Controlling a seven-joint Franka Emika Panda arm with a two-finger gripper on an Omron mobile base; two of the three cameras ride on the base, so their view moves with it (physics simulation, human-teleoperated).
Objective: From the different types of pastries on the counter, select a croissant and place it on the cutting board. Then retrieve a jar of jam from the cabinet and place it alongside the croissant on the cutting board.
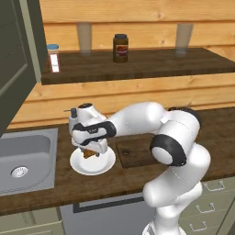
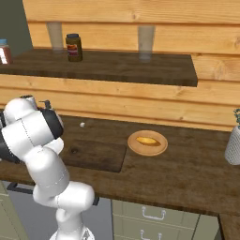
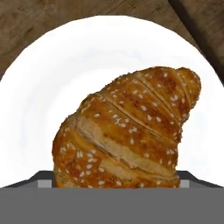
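Resting on the white plate, just left of the cutting board, the croissant sits between the gripper fingers; whether they clamp it, I cannot tell.

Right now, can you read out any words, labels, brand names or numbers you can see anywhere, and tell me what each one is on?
No text reads clearly.
Brown jar on the wooden shelf: a yellow-orange label band, too blurred to read.
Small container with the blue lid on the same shelf: a red and white label, too small to read.
Croissant, white plate, cutting board: no writing.
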